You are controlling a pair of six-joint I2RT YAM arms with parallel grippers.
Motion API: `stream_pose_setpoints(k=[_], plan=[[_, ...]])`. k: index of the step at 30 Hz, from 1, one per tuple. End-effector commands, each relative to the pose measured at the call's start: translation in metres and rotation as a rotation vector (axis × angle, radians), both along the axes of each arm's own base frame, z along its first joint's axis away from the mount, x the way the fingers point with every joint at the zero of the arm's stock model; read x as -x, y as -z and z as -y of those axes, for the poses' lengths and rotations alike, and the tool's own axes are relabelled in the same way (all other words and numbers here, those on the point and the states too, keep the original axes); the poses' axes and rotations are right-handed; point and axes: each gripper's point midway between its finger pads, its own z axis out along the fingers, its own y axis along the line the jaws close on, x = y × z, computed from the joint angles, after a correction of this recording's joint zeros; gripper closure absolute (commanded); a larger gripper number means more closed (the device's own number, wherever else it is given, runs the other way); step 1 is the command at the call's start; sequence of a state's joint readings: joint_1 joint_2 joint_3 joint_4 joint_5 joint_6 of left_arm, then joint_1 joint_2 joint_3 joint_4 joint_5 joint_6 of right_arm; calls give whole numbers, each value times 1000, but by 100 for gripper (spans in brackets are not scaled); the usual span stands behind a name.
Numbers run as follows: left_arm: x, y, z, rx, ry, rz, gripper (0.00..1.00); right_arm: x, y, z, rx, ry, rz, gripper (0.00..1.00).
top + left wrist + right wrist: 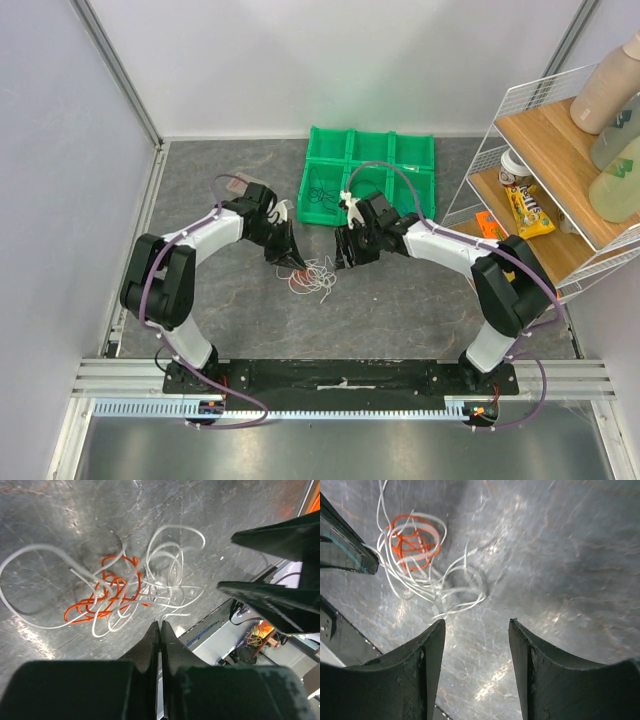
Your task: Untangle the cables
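A small tangle of white cables (318, 277) and a red-orange cable (300, 272) lies on the grey table between my two grippers. In the left wrist view the red-orange cable (107, 595) is knotted through white loops (165, 555), just ahead of my left gripper (160, 624), which is shut with nothing seen between its jaws; a white end lies beside the tips. My right gripper (477, 622) is open and empty above bare table, the white loops (457, 587) and the red-orange cable (412, 542) just beyond it. No blue cable shows on the table.
A green compartment bin (415, 150) stands behind the grippers, with a thin dark wire (320, 195) in its near left compartment. A wire shelf rack (560, 170) with bottles and snack packs stands at the right. White walls enclose the table.
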State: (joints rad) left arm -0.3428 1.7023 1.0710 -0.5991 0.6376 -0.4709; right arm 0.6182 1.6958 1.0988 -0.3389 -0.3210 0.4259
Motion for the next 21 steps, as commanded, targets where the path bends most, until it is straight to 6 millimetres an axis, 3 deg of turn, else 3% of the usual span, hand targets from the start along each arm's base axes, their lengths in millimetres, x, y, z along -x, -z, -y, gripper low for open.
stream_pose_setpoints(k=[1,6,12,16,21], plan=[[-4,-45,6,34,42,137,98,3,-22,-26,-125,-47,41,39],[-5,-138,6,102,7,311,98,8,-46,-49,-177,-169,123,32],[2,-226,10,224,-69,421,98,-2,-90,-35,-156,-183,342,24],[4,-256,10,250,-68,464,98,-8,-147,-30,-215,-185,501,21],[1,-283,9,262,-66,521,98,-6,-233,-32,-360,-174,692,20]])
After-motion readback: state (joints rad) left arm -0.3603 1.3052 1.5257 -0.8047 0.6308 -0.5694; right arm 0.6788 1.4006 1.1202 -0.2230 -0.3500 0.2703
